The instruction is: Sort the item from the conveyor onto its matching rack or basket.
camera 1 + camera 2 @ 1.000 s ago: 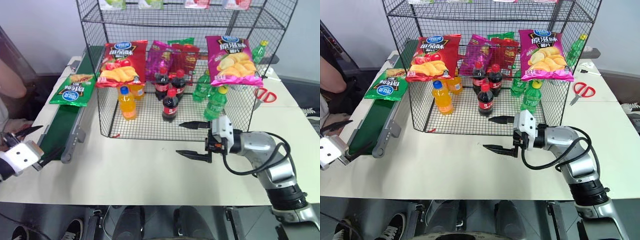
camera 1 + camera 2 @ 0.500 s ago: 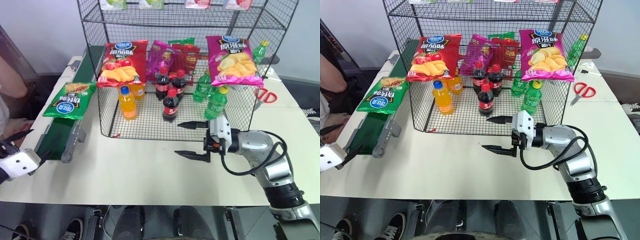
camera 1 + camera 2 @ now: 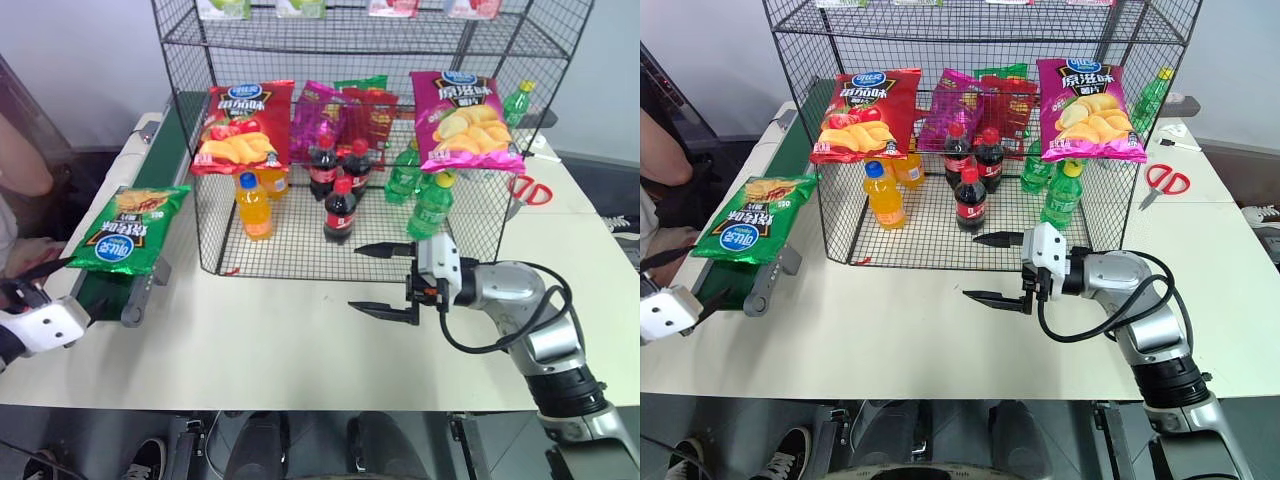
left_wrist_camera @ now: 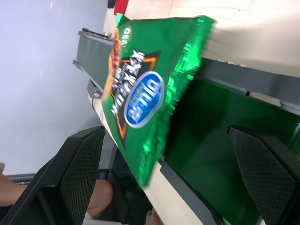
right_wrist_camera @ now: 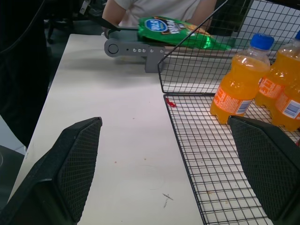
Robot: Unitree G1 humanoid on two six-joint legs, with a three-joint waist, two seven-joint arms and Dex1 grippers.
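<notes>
Green crisp bag (image 3: 127,229) nearer belt end | left tool (image 3: 40,293) open, level

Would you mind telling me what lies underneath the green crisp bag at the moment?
The green crisp bag lies on the dark green conveyor, overhanging its pale side rail. The belt directly beneath the bag is covered from view.

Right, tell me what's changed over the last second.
The green crisp bag has travelled along the conveyor toward its near end, closer to the open left gripper. Nothing was gripped or released. The right gripper, open, and the rack stayed put.
</notes>
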